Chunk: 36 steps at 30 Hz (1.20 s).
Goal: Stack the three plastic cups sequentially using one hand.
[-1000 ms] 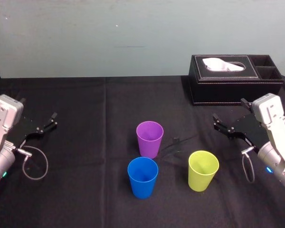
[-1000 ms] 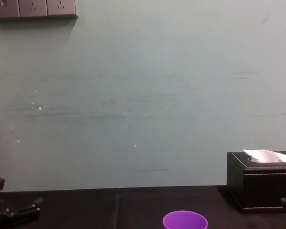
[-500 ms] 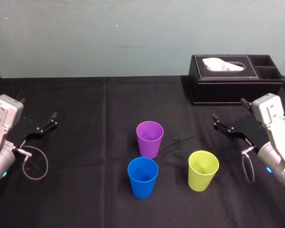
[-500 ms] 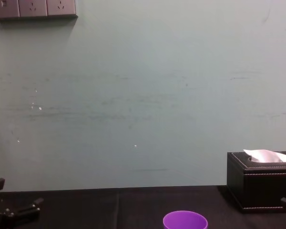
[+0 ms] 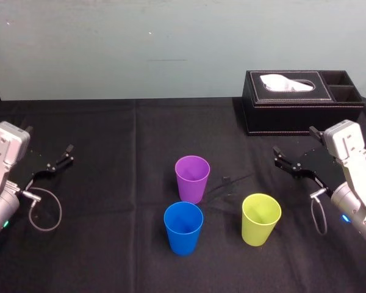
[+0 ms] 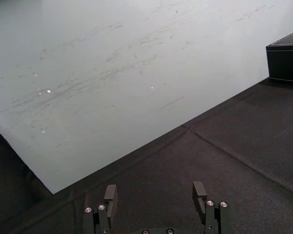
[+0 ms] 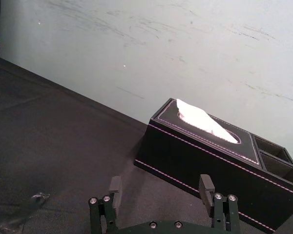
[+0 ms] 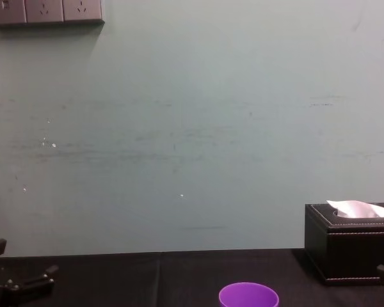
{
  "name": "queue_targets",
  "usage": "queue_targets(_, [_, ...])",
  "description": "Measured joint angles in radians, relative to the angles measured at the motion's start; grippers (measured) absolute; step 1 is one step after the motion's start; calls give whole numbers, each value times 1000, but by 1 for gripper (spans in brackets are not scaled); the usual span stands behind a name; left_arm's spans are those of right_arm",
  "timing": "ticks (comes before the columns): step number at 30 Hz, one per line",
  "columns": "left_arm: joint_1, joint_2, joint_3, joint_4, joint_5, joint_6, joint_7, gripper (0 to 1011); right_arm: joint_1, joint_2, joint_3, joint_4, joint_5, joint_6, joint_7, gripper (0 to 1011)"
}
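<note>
Cups stand apart on the table [image 5: 122,201]: purple cup [image 5: 192,177], blue cup [image 5: 183,227], yellow-green cup [image 5: 261,218] nearest the right gripper [image 5: 294,141], wide open and empty like the left gripper [image 5: 49,140]; it should probably pinch that wall gently.

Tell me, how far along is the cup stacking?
Nothing is stacked yet: the purple cup, blue cup and yellow-green cup stand apart, upright. Nothing is held; the left gripper and right gripper are open at the sides. All stacking remains.
</note>
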Motion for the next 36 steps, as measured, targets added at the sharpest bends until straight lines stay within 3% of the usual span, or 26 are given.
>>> queue_targets(15, [0,0,0,0,0,0,0,1010,0,-3,3,0,-1,0,1,1000])
queue_targets(19, [0,0,0,0,0,0,0,1010,-8,-5,19,-13,0,3,9,1000])
queue_targets(23, [0,0,0,0,0,0,0,1010,-26,4,46,-45,33,22,41,1000])
queue_targets(33, [0,0,0,0,0,0,0,1010,-86,63,118,-157,107,87,125,1000])
queue_targets(36, [0,0,0,0,0,0,0,1010,-110,95,147,-196,131,107,163,1000])
